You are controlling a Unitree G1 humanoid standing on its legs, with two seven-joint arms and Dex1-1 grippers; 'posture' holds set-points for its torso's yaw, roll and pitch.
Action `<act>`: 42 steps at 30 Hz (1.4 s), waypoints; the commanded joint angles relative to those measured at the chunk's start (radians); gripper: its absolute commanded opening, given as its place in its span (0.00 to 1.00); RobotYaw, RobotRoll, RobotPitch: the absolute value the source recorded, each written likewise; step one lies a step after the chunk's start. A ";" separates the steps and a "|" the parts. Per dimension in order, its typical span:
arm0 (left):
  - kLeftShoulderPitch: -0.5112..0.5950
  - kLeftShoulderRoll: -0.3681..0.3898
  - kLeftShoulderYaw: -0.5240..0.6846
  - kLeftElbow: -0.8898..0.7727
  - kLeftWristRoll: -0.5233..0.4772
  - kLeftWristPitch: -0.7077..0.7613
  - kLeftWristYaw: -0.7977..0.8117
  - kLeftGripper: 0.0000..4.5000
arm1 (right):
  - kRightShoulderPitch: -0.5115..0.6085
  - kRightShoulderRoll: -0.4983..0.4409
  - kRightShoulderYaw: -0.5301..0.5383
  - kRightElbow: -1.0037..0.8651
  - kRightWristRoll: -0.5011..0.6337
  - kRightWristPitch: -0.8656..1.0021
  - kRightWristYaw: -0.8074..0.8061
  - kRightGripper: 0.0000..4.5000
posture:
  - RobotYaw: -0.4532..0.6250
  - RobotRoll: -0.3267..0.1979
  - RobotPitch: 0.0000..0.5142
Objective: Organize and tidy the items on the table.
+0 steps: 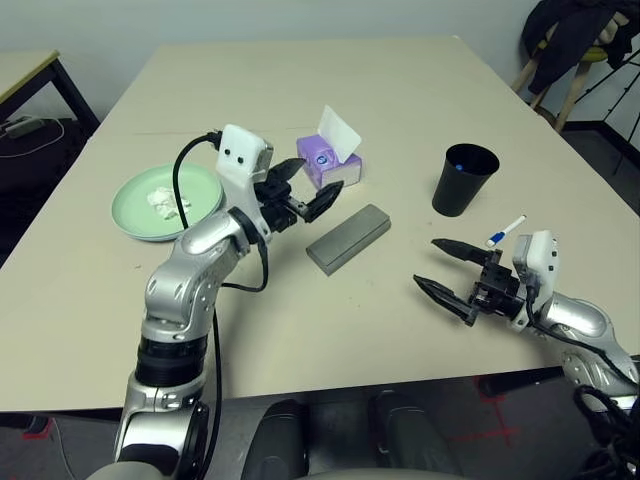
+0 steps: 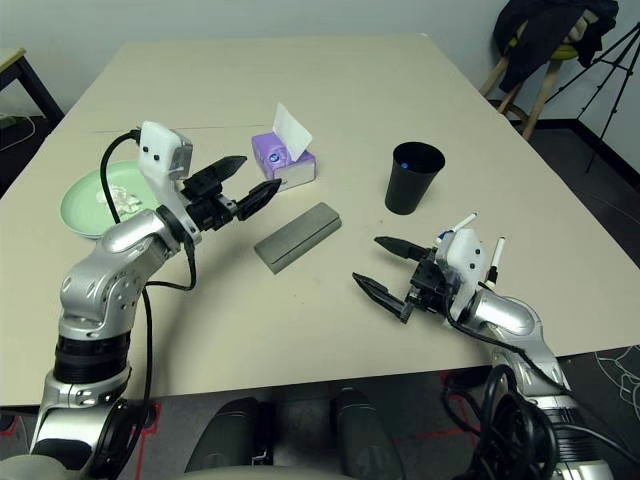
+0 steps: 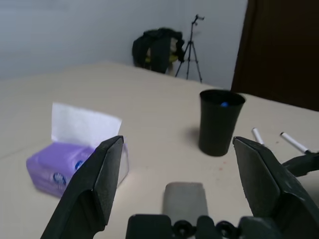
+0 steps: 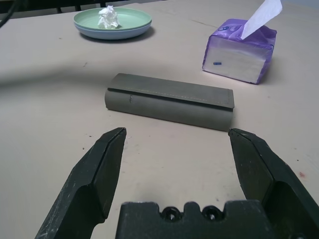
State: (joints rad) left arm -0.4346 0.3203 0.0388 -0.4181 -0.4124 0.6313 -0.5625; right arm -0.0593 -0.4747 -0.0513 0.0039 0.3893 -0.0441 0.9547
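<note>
Left of the left tool [image 1: 300, 190], the mint green plate [image 1: 205, 190] collects the tissue wad [image 1: 163, 199]. That tool hangs spread and empty above the table [image 1: 400, 90], the grey glasses case [image 1: 348, 238] lying closed just below it. Beyond, the right tool [image 1: 452, 268], spread wide, faces the case, likely ready to grasp.

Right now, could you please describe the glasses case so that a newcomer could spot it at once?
On the beige table, look just in front of the purple tissue box. The glasses case lies flat and closed there, a long grey bar, the only dull grey thing on the tabletop.
</note>
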 commanded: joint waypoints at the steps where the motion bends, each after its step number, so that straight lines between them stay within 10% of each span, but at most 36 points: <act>1: 0.066 0.052 -0.035 -0.057 -0.017 -0.051 -0.074 0.99 | -0.005 0.002 -0.001 0.022 -0.008 -0.018 -0.002 1.00 | 0.41 0.62 0.14; 10: 0.234 0.198 -0.111 0.025 0.059 -0.261 -0.235 0.99 | -0.036 0.004 -0.004 0.053 -0.013 -0.032 0.002 1.00 | 0.42 0.62 0.14; 21: 0.298 0.207 -0.154 0.085 0.090 -0.461 -0.321 0.99 | -0.039 -0.008 -0.019 0.049 -0.007 -0.031 -0.003 1.00 | 0.40 0.62 0.14; 42: 0.250 0.188 -0.079 0.009 -0.094 -0.179 -0.209 0.99 | -0.046 -0.027 -0.018 0.059 -0.006 -0.040 0.001 1.00 | 0.41 0.62 0.16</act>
State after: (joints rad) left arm -0.1782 0.5125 -0.0495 -0.3840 -0.4905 0.4372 -0.7823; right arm -0.1068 -0.4964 -0.0552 0.0496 0.3803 -0.0753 0.9514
